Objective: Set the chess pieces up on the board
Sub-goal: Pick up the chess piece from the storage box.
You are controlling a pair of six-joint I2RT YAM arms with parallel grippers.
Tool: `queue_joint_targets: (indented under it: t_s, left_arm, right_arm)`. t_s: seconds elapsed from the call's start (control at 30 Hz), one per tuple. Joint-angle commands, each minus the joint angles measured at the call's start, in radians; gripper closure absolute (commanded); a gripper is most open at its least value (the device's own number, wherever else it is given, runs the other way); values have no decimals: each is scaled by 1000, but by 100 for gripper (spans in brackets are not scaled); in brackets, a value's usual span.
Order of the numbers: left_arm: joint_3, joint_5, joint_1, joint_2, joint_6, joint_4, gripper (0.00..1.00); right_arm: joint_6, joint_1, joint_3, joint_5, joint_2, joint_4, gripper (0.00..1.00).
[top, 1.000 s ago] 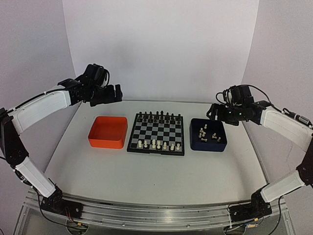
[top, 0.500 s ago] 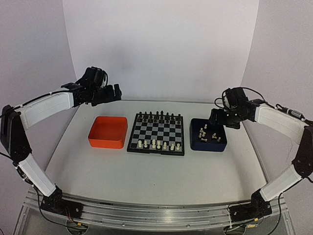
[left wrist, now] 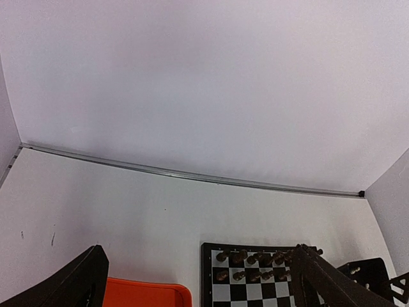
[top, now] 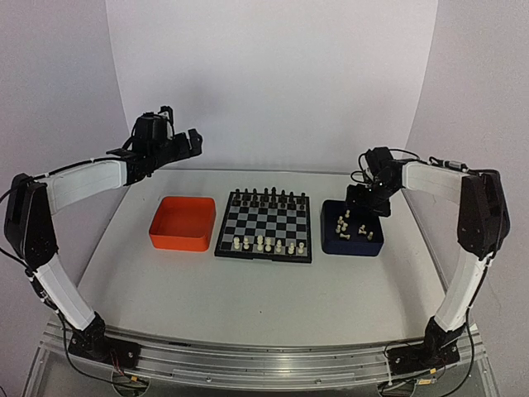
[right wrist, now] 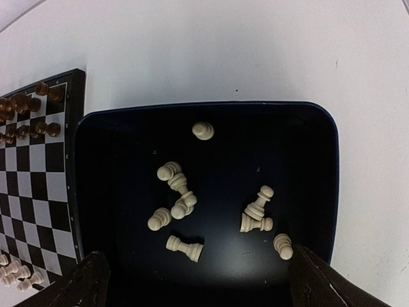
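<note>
Board [top: 264, 225]: flat at mid-bench [top: 248, 298], between the orange tray [top: 182, 222] on its left and the blue tray [top: 353, 247] on its right.
White pieces [right wrist: 184, 206]: about nine loose in the blue tray, some toppled; a further row stands along the board's near edge.
Black pieces [top: 269, 197]: standing on the board's two far rows.
Left hand [top: 188, 145]: raised above the bench's far left, behind the orange tray; fingers spread, holding nothing.
Right hand [right wrist: 204, 281]: over the blue tray's far side, pointing down at the pieces; fingers spread, nothing between them.
</note>
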Motion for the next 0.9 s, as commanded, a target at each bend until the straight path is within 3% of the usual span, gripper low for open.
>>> queue_joint_targets:
  t_s: [0.0,0.1,0.5,0.87]
  left_arm:
    - [10,3,12,43,24,139,0]
    - [15,10,13,69,23,144,0]
    - [59,-53,22,159,21,217,0]
    - [130,-82,48,223,7,215,0]
  right_arm:
    - [-44,-5,74,-49,39,-42,5]
    - [-83,-5,90,-92,62,-64,6]
    - [-186,-8,208,9,163,-125,8]
    - [-249,-52,309,-53,235,-258,13]
